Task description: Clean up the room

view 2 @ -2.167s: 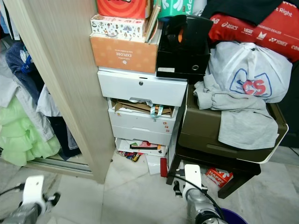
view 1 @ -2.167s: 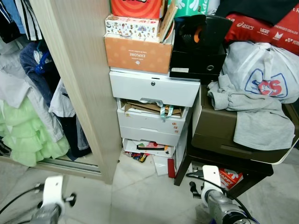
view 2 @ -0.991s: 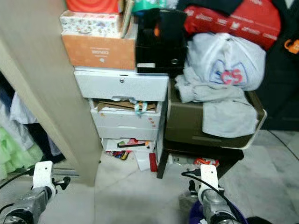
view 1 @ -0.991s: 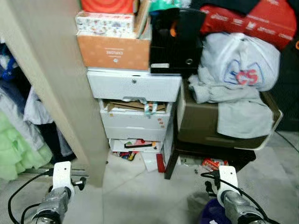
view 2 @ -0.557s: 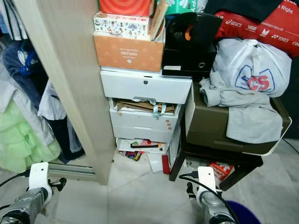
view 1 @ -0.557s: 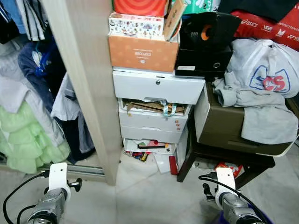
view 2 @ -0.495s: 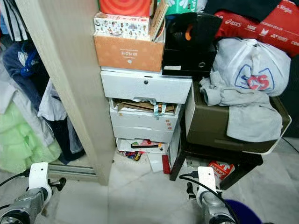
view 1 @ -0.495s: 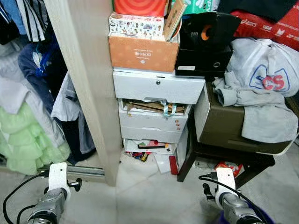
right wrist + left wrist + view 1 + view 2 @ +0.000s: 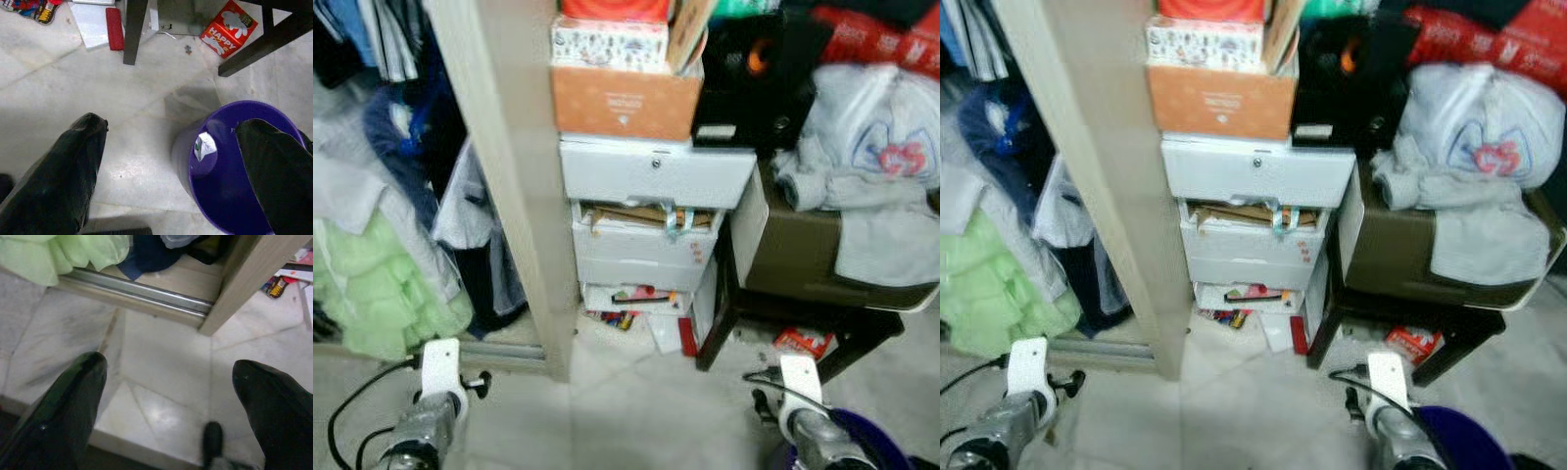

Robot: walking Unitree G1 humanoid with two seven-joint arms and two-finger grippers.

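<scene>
Clutter on the floor (image 9: 44, 88) is what faces me: a red bar (image 9: 114, 35) lies flat beside a dark desk leg (image 9: 133, 30), its long axis running along the leg, near white papers (image 9: 90, 30). A red carton (image 9: 228, 28) printed "HAPPY" in white lies tilted under the dark desk (image 9: 847, 328). A purple bin (image 9: 234, 181) stands upright, mouth up, with a small white-and-green scrap (image 9: 205, 146) inside. My right end effector (image 9: 171, 171) hangs over its rim and the floor, fingers (image 9: 63, 171) wide apart. My left end effector (image 9: 168, 406), fingers also apart, hangs above pale tiles before the wardrobe's sliding track (image 9: 132, 291). White drawers (image 9: 656, 220) carry an orange box (image 9: 626, 101); its print is too blurred to read.
</scene>
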